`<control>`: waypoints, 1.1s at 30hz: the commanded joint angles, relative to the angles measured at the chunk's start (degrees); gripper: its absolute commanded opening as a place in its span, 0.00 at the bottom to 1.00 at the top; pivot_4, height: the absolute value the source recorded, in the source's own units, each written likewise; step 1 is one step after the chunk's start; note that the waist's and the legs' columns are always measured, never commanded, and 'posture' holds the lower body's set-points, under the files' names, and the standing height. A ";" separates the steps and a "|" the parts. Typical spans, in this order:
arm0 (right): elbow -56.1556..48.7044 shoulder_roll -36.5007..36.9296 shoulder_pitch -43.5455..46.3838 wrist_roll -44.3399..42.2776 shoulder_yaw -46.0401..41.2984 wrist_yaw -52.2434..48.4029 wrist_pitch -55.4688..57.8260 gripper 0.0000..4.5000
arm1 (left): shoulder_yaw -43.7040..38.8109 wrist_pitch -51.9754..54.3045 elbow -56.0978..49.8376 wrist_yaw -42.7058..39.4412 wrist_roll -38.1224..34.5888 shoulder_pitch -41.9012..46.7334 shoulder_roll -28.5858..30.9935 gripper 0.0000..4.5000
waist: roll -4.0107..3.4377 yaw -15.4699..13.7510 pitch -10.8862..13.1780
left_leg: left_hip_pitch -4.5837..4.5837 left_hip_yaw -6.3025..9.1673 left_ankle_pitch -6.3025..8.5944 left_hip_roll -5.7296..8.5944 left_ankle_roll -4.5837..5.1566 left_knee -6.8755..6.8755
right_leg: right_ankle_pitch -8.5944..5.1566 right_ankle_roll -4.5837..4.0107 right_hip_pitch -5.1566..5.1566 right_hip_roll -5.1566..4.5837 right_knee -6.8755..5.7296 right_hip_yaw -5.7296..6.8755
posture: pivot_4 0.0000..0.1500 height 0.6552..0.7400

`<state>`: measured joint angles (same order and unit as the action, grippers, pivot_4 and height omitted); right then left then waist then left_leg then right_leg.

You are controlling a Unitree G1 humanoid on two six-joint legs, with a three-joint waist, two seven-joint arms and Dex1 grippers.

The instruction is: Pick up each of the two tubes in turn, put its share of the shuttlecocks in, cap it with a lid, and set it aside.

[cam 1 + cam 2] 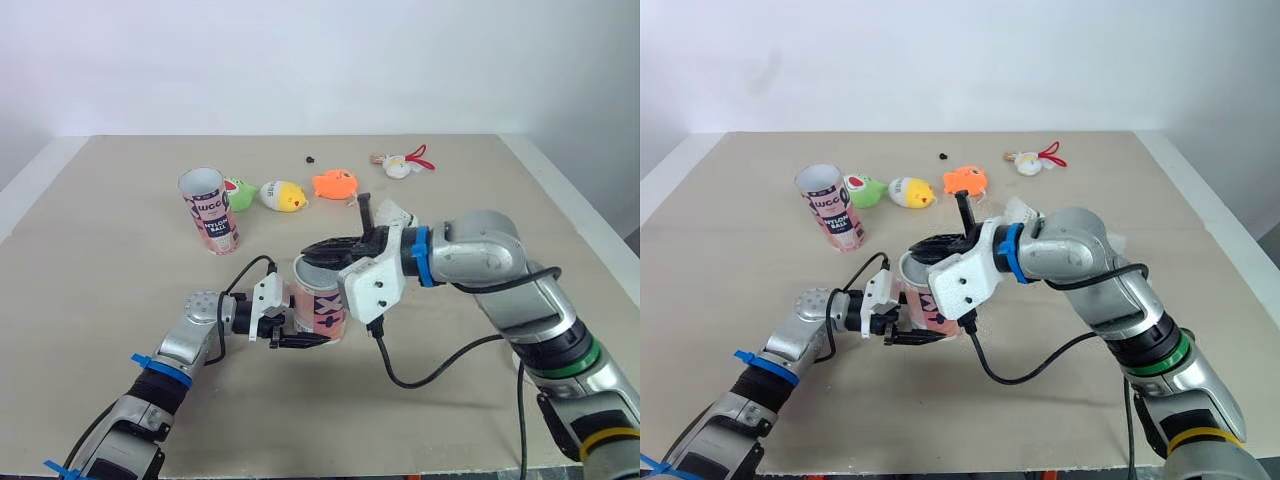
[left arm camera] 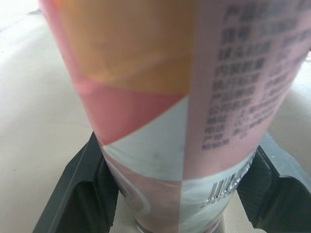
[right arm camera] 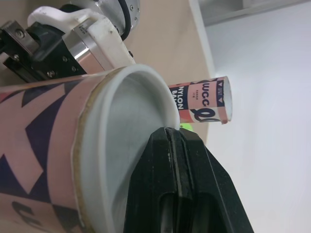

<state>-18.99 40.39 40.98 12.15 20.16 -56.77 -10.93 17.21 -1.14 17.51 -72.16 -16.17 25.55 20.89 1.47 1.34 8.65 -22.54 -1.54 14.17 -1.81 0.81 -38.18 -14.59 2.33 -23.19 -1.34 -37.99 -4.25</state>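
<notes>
Near tube (image 1: 315,300): upright on the table (image 1: 80,260), front centre, white lid on the mouth; no view of the contents.
Left hand (image 1: 303,335): closed on the near tube low down, fingers (image 2: 85,194) either side and pressed against the wall.
Right hand (image 3: 176,138): pressing on the tube lid, fingers drawn together, tips at the white rim; nothing seen between them.
Far tube (image 1: 208,210): upright, open, well apart at the left rear, untouched.
Soft toys: green (image 1: 238,193), yellow (image 1: 283,196) and orange (image 1: 335,184) in a row beyond the near tube, the green one just beside the far tube; white-and-red one (image 1: 400,165) farther back. All on the table.
Lids: one, on the near tube.
Stage, as judged: near tube held while the right hand presses its lid on, with the loading done.
Risk, tipping: from a sideways nudge at the rim by the right hand; worse with so low a grip and so little clearance at the mouth.
Risk, twisting: same cause, with possible rotation of the tube inside the left hand and loss of alignment for the lid.
Risk, crushed wall: from too hard a squeeze on what looks like thin card; likely an oval mouth and a poor lid fit.
Risk, scattered toys: from a careless reach back, with the right forearm close to the orange one.
Risk, snag: from the cable (image 1: 390,365) looping under the right hand, near the tube base.
</notes>
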 commanded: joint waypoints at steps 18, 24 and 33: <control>-3.67 2.98 6.94 -19.11 -10.38 -8.52 20.92 0.69 | 3.59 1.18 3.74 -1.33 4.04 -1.38 0.22 0.62 | 0.07 -0.08 -0.02 | -0.22 0.04 0.00 0.03 0.00 0.67 | 0.20 -0.27 0.01 -0.12 0.85 0.11 | 1.00 1.00; -4.12 6.90 11.26 -29.52 -16.13 -12.36 30.82 0.69 | 3.40 1.08 3.91 -1.27 4.29 -1.46 -0.29 0.62 | 0.02 -0.29 0.01 | -0.52 0.17 0.01 0.12 -0.01 0.67 | 0.30 -0.02 -0.14 -0.26 0.97 0.28 | 1.00 1.00; -5.84 10.84 11.49 -40.21 -16.38 -15.92 43.59 0.18 | 3.38 0.39 4.19 -0.65 4.57 -2.02 -0.76 0.62 | -0.02 -0.27 0.04 | -0.55 0.18 0.01 0.18 -0.01 0.67 | 0.24 -0.09 -0.13 -0.42 0.99 0.31 | 1.00 1.00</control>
<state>-22.80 50.59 52.16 -26.37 4.27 -71.88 31.82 17.96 -2.34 17.47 -73.70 -16.10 25.82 19.48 1.44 1.07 8.69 -23.09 -1.37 14.19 -1.62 0.80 -37.51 -14.33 2.29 -23.33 -1.77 -37.00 -3.94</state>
